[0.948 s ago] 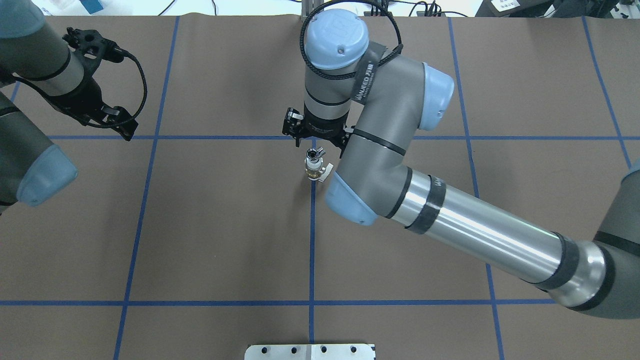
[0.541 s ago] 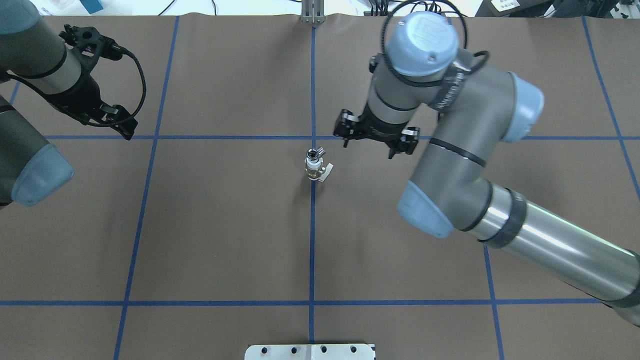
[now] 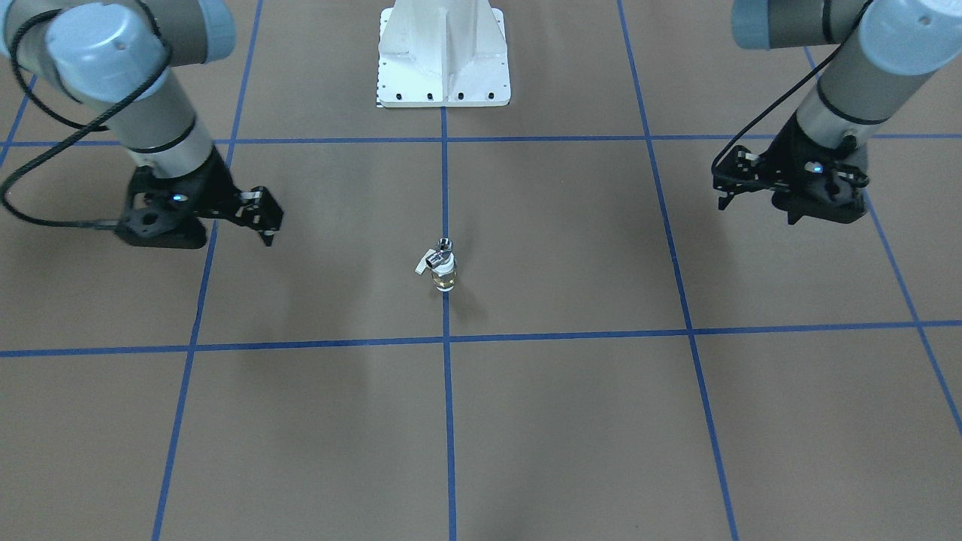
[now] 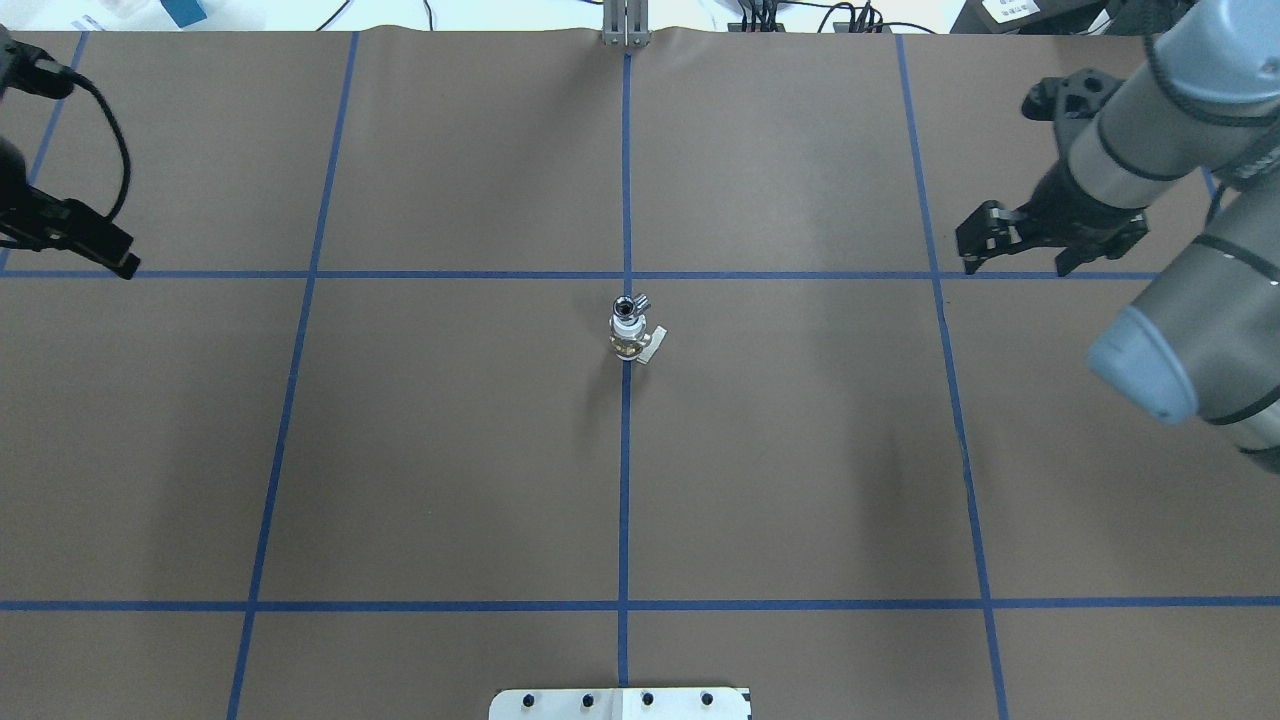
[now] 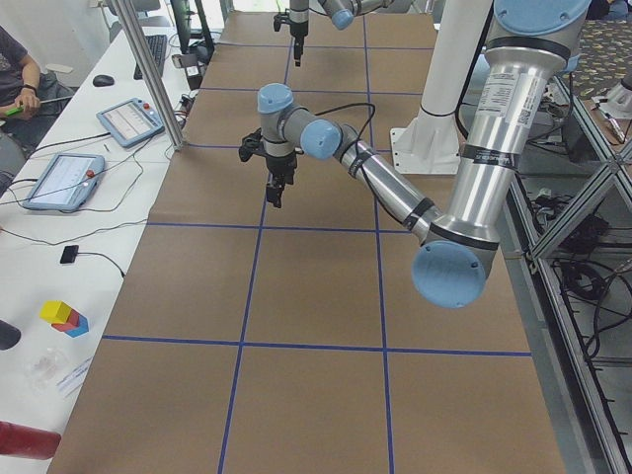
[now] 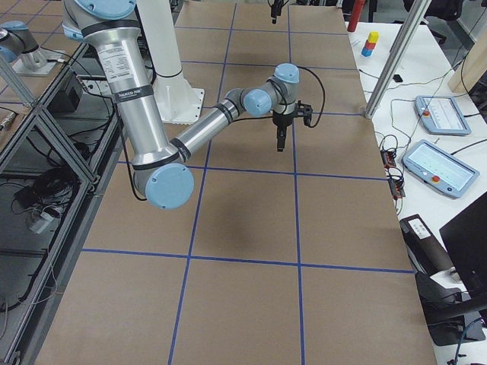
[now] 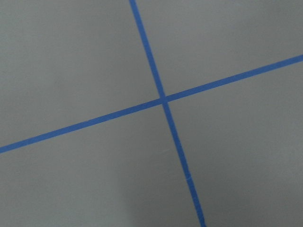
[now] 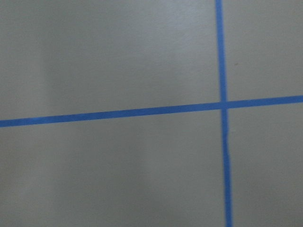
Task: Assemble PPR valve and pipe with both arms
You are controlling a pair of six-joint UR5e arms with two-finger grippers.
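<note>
Right gripper [image 4: 1020, 255] hangs with its jaws spread; the left gripper [image 3: 733, 188] is open too. Well apart between them stands the PPR valve [image 4: 630, 342] with the pipe [image 4: 630, 304] atop. It's likely light, rigid and slick, so pinch the valve body.

There is one PPR valve [image 4: 628, 330] and one pipe [image 4: 629, 303]. Two robot arms show, the left arm [image 3: 849, 90] and the right arm [image 3: 150, 113], with one white pedestal [image 3: 443, 52]. Two tablets [image 5: 129, 121] lie beside the table.
</note>
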